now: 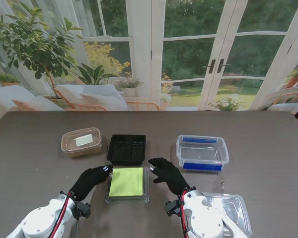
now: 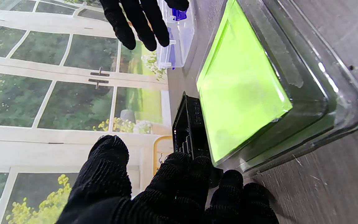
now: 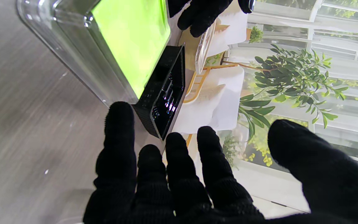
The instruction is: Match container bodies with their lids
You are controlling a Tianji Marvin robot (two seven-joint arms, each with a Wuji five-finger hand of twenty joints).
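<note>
The clear lid with the green sheet [image 1: 127,183] lies between both hands, the black tray [image 1: 126,148] at its 12 o'clock. Left hand [image 1: 89,181] at its 9 and right hand [image 1: 168,174] at its 3 flank it equally near, fingers spread wide, holding nothing

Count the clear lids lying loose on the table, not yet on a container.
2: the green-labelled lid between both hands, and a clear lid at the near right, partly hidden by the right arm.
</note>
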